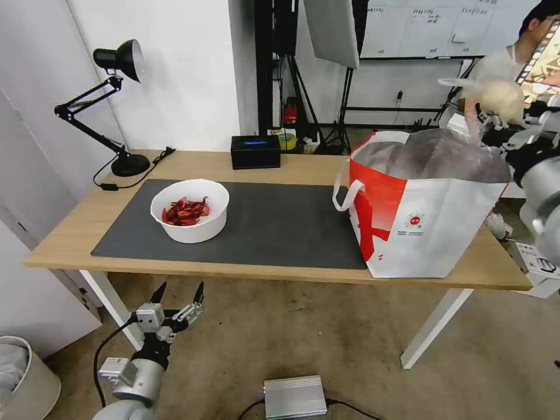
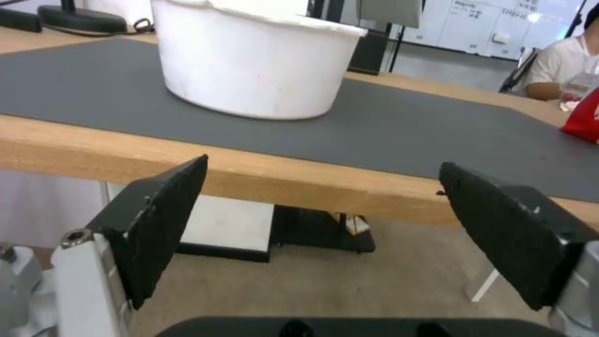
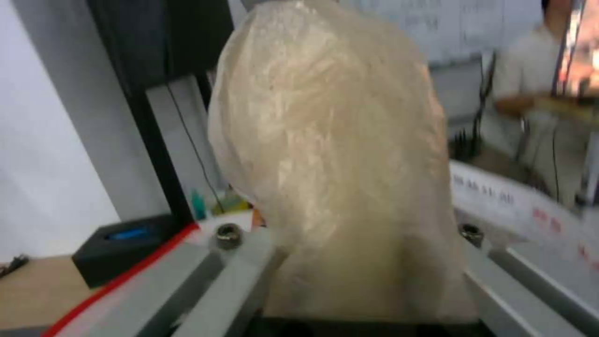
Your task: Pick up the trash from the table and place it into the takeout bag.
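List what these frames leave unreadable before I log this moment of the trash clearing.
- Inside of the white-and-red foil-lined takeout bag: head view, hidden by its own walls.
- Right gripper fingers: covered by the pale knotted plastic bag it holds, in head and right wrist views.
- Contents of the white round bowl: left wrist view looks from below the rim.
- Bag logo text: too small.

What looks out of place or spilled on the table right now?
Nothing stands out. The bowl of red chili peppers sits upright on the grey mat, nothing spilled around it. The takeout bag stands open at the table's right end. The right gripper holds a knotted clear bag above it.
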`<state>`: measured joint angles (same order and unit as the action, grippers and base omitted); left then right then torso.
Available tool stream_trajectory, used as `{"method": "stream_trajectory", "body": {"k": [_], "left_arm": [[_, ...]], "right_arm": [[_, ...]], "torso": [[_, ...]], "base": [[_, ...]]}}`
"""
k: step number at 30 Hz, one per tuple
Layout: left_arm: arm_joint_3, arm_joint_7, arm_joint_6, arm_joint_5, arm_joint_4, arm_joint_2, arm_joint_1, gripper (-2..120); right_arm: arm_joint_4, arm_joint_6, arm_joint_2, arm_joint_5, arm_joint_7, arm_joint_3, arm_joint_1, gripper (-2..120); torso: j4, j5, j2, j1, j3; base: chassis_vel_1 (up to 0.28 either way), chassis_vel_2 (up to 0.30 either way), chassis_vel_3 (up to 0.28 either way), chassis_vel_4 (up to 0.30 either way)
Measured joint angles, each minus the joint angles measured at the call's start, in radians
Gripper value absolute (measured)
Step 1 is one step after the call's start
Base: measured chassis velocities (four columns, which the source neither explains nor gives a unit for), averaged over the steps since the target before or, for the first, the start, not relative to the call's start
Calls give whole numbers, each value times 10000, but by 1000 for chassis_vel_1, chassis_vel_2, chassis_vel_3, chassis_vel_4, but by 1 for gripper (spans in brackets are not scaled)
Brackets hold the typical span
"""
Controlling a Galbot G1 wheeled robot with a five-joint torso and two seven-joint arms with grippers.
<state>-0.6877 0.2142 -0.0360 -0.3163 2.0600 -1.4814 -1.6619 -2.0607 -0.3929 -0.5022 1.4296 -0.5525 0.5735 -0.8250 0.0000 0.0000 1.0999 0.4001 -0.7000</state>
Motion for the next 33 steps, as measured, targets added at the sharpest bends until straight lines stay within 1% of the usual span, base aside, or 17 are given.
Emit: {"method": "stream_trajectory", "body": {"k": [1, 3, 5, 6, 9, 12, 14, 15, 20, 21, 22, 26, 27, 28, 30, 31, 33], "left_arm": [[26, 3, 0, 15, 0, 1, -2, 100], [34, 3, 5, 20, 0, 0, 6, 100], [64, 0, 25, 25, 23, -31, 50, 100], [64, 0, 25, 25, 23, -31, 50, 100], [101, -5, 42, 32, 40, -65, 74, 100], [104, -6, 42, 34, 39, -66, 75, 100], [95, -6, 43, 34, 29, -37, 79, 100], [95, -6, 43, 34, 29, -37, 79, 100], [98, -7, 43, 28, 2, -28, 90, 100], [116, -6, 44, 26, -1, -38, 90, 100], [116, -6, 44, 26, -1, -38, 90, 100], [180, 0, 44, 24, -4, -52, 109, 100], [180, 0, 44, 24, -4, -52, 109, 100], [185, 0, 44, 20, -4, -47, 109, 100], [186, 1, 43, 0, -9, 7, 108, 100], [186, 1, 43, 0, -9, 7, 108, 100], [181, 2, 44, -20, -23, 73, 108, 100]], "right_arm": [[425, -507, 14, 793, -558, -391, 663, 18], [518, -657, 11, 1014, -741, -499, 847, 18], [752, -1030, -8, 1467, -1175, -811, 1320, 24], [752, -1030, -8, 1467, -1175, -811, 1320, 24], [941, -1480, -11, 1917, -1600, -1197, 1797, 27], [990, -1599, 1, 2015, -1700, -1369, 1956, 28], [1142, -1867, 54, 2252, -1844, -1865, 2332, 28], [1142, -1867, 54, 2252, -1844, -1865, 2332, 28], [1214, -2125, 81, 2633, -2104, -2487, 2784, 28], [1217, -2187, 43, 2718, -2203, -2612, 2864, 32], [1217, -2187, 43, 2718, -2203, -2612, 2864, 32], [1168, -2243, -132, 2759, -2432, -2783, 2915, 52], [1168, -2243, -132, 2759, -2432, -2783, 2915, 52], [1150, -2244, -163, 2759, -2462, -2786, 2910, 56], [1131, -2243, -222, 2758, -2502, -2788, 2863, 68], [1131, -2243, -222, 2758, -2502, -2788, 2863, 68], [1129, -2232, -244, 2755, -2516, -2788, 2838, 76]], "torso": [[0, 1, -1, 0, 0], [0, 2, 0, 0, 0], [1, 1, 0, -1, 0], [1, 1, 0, -1, 0], [0, 2, 0, 0, 0], [0, 1, 0, -1, 0], [1, 1, 0, -2, 1], [1, 1, 0, -2, 1], [1, 0, 0, -1, 1], [1, -1, 0, -2, 1], [1, -1, 0, -2, 1], [0, 0, 0, -1, 0], [0, 0, 0, -1, 0], [0, 0, 0, -1, 1], [1, 0, 0, -1, 0], [1, 0, 0, -1, 0], [0, 0, 1, -1, 0]], "base": [[0, 0, 0, 0], [0, 0, 0, 0], [0, 0, 0, 0], [0, 0, 0, 0], [0, 0, 0, 0], [0, 0, 0, 0], [0, 0, 0, 0], [0, 0, 0, 0], [0, 0, 0, 0], [0, 0, 0, 0], [0, 0, 0, 0], [0, 0, 0, 0], [0, 0, 0, 0], [0, 0, 0, 0], [0, 0, 0, 0], [0, 0, 0, 0], [0, 0, 0, 0]]}}
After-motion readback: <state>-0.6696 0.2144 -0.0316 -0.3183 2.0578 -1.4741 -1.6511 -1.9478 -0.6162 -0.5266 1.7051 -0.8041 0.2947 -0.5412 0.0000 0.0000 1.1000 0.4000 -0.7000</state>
